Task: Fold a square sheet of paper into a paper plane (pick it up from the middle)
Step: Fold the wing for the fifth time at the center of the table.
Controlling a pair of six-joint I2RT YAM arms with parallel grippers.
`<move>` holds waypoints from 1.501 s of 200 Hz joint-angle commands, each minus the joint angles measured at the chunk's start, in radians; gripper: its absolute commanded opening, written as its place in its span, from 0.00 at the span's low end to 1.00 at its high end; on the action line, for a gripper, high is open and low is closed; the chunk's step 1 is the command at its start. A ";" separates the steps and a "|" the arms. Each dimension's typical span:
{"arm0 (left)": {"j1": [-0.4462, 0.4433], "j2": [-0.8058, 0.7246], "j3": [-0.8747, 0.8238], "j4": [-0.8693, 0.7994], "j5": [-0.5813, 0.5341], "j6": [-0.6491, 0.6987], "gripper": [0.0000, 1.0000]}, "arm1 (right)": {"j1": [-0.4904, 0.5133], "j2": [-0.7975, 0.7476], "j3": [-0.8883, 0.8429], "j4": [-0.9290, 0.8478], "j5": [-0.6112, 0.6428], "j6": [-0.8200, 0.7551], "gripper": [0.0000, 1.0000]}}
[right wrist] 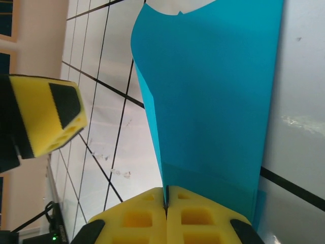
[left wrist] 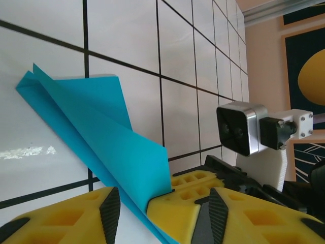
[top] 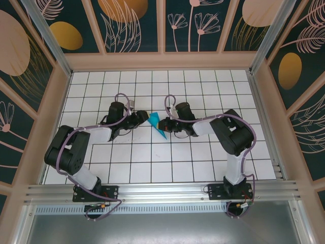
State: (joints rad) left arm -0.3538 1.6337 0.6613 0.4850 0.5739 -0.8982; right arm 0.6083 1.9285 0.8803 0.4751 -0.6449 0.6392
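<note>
A white tabletop (top: 203,152) with a black grid lies inside a walled frame. The left arm (top: 76,147) and right arm (top: 233,134) bend in from the near edge and meet around the middle.

Between their ends lies the teal paper (top: 158,127), folded into a narrow shape. Its broad end is far and its point is near. In the left wrist view the paper (left wrist: 111,142) is layered: one pointed corner touches the tabletop and a flap stands tilted up.

The right fingers (right wrist: 198,218) are pressed together, clamped on one edge of the paper (right wrist: 213,101), which rises away from them.

The left fingers (left wrist: 61,218) are apart. The paper's lower edge runs down into the gap between them, with bare tabletop showing beside it. From the right wrist, one left finger (right wrist: 45,117) hangs off to the paper's side, clear of it.
</note>
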 commanded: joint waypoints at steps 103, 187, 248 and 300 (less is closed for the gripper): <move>-0.046 0.141 0.033 0.135 0.078 0.019 0.44 | -0.051 0.080 -0.043 0.228 -0.138 0.201 0.00; -0.052 0.172 0.029 0.192 0.081 0.016 0.39 | -0.055 0.115 -0.057 0.263 -0.167 0.317 0.00; -0.059 0.198 0.032 0.223 0.096 0.013 0.38 | -0.084 0.137 -0.049 0.228 -0.162 0.349 0.00; -0.065 0.233 0.040 0.241 0.115 0.012 0.37 | -0.086 0.153 -0.039 0.185 -0.150 0.358 0.00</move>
State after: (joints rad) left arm -0.4129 1.8454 0.6792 0.6811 0.6586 -0.8982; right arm 0.5289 2.0544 0.8349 0.6994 -0.7944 0.9833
